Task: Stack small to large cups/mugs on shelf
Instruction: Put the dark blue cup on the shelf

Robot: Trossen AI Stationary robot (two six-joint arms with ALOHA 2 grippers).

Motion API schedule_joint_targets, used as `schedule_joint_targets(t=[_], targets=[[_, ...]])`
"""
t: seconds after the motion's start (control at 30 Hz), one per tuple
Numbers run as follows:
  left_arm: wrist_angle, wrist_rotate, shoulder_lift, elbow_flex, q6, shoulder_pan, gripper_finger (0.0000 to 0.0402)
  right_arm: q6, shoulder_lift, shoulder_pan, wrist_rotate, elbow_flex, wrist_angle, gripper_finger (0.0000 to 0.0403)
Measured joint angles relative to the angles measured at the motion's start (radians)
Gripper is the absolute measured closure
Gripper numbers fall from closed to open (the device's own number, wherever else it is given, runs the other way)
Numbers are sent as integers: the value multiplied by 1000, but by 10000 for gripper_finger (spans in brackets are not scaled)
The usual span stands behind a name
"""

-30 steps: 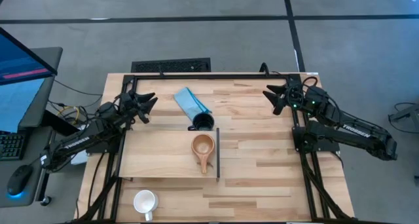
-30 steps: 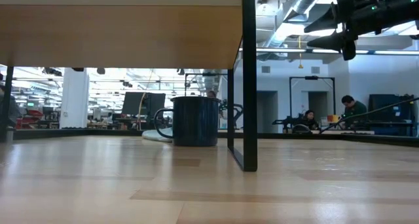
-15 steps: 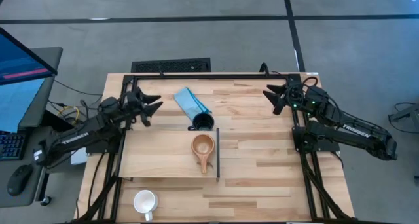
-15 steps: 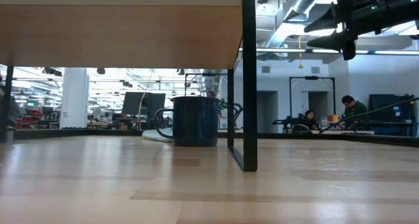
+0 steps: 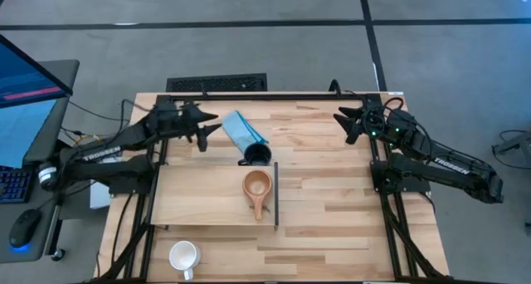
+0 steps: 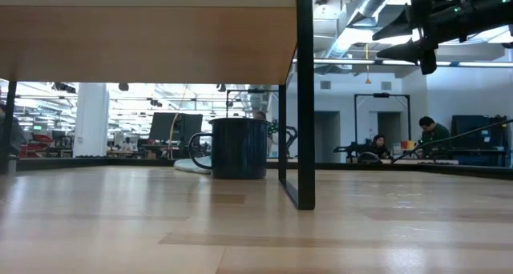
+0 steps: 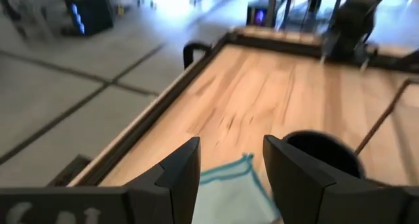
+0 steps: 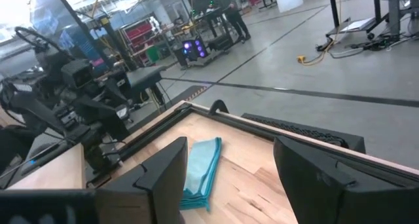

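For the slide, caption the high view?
Left gripper open beside blue cloth; wooden cup on shelf, black mug behind it.

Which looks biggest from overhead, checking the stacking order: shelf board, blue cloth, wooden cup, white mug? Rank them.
High view, largest to smallest:
1. shelf board
2. blue cloth
3. wooden cup, counting its handle
4. white mug
The last two look close in size, so that order is unsure.

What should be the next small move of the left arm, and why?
Probably move the open left gripper on toward the black mug and lower it over the rim. The mug stands on the table beside the blue cloth, not yet on the shelf, where only the wooden cup sits. The right gripper waits far off.
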Motion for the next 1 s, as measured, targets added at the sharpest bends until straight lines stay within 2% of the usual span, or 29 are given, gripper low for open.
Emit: schedule_joint_targets(t=[0.33,0.5,0.77,1.0], targets=[[-118,-21,270,212,98,0,244,0,0,0,0,0,-2,154],[-127,-13,380,282,167,0,244,-6,0,0,-3,0,-5,154],[-122,-17,556,379,181,-6,244,-36,0,0,-4,0,-7,154],[-165,6,708,465,210,-53,244,-42,0,1,-4,0,-7,154]])
